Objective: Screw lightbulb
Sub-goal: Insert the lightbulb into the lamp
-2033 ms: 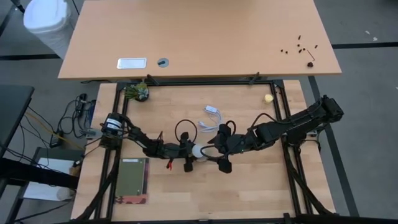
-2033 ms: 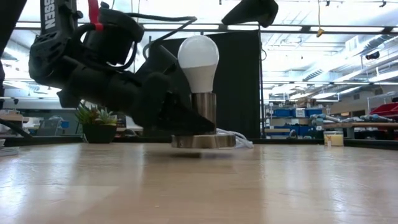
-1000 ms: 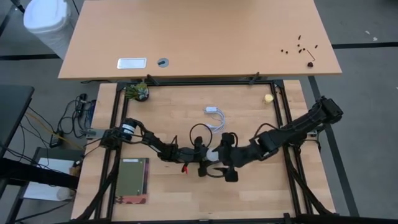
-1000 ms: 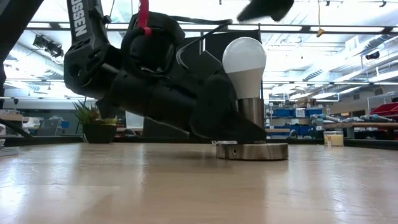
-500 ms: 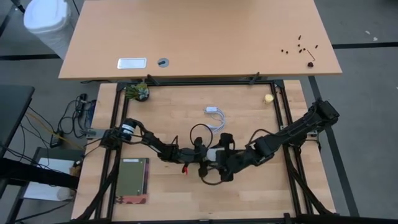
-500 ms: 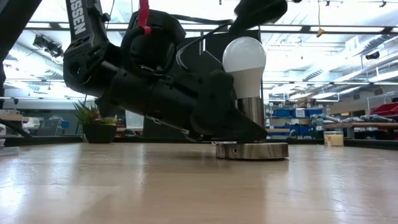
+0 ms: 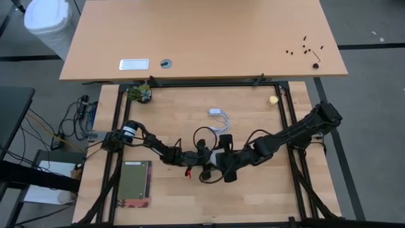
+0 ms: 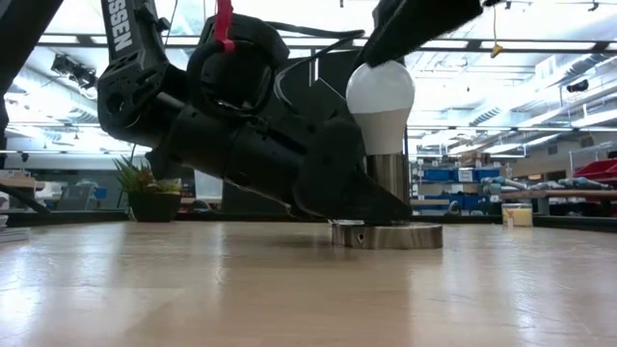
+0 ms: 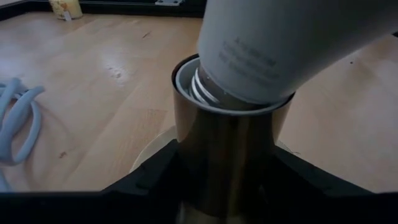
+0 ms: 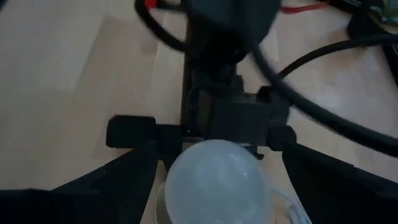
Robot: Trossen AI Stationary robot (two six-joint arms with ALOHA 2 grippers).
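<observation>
The white lightbulb [image 8: 380,101] stands with its screw base in the mouth of a metal socket [image 8: 390,178]. Some threads [image 9: 205,93] show above the socket's rim. The socket's disc base [image 8: 386,234] rests on the table, near its middle. My left gripper [image 7: 209,163] reaches in from the table's left and is shut on the socket. My right gripper [image 10: 217,163] hovers open over the bulb [image 10: 214,180], one finger on either side of the globe. Whether those fingers touch the glass I cannot tell. My left gripper pinches the socket's metal cylinder [image 9: 230,143] between its two fingers [image 9: 149,180], low down near the disc base. The fingers come almost level from the table's left. The socket stands upright with its disc on the table.
A white cord with a switch [image 7: 216,117] lies just beyond the socket. At the far left corner stands a small potted plant [image 7: 139,94], and at the far right stands a yellowish jar [image 7: 273,99]. A flat green board [image 7: 135,183] lies at the near left.
My right gripper has come down, rolling its wrist. It now sits over the bulb's globe, where before it stood higher. The socket and bulb have moved a little across the table and slightly down in the left gripper's hold.
</observation>
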